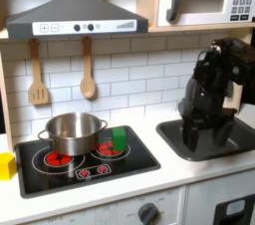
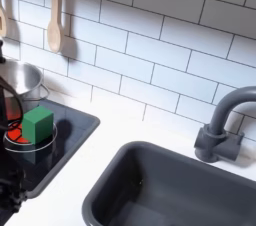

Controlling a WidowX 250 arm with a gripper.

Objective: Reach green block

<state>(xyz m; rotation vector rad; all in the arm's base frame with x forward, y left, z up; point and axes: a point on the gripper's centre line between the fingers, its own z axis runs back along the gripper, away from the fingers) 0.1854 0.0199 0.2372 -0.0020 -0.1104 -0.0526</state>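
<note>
steel pot (image 1: pixel 72 132) sitting on black stovetop (image 1: pixel 139 159) | yellow block (image 1: pixel 7 165) lying at first exterior view's left edge | wooden spoon (image 1: pixel 88 73) hanging on tile | faucet (image 2: pixel 222 123) standing behind sink (image 2: pixel 110 190)

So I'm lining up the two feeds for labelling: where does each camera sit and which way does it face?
First exterior view: in front of the toy kitchen, facing the tiled wall; arm over the sink, gripper state unclear.
Second exterior view: close above the counter, angled down across the sink toward the faucet; dark arm parts at its left edge.
Shared: green block, steel pot, stove, sink.
</note>
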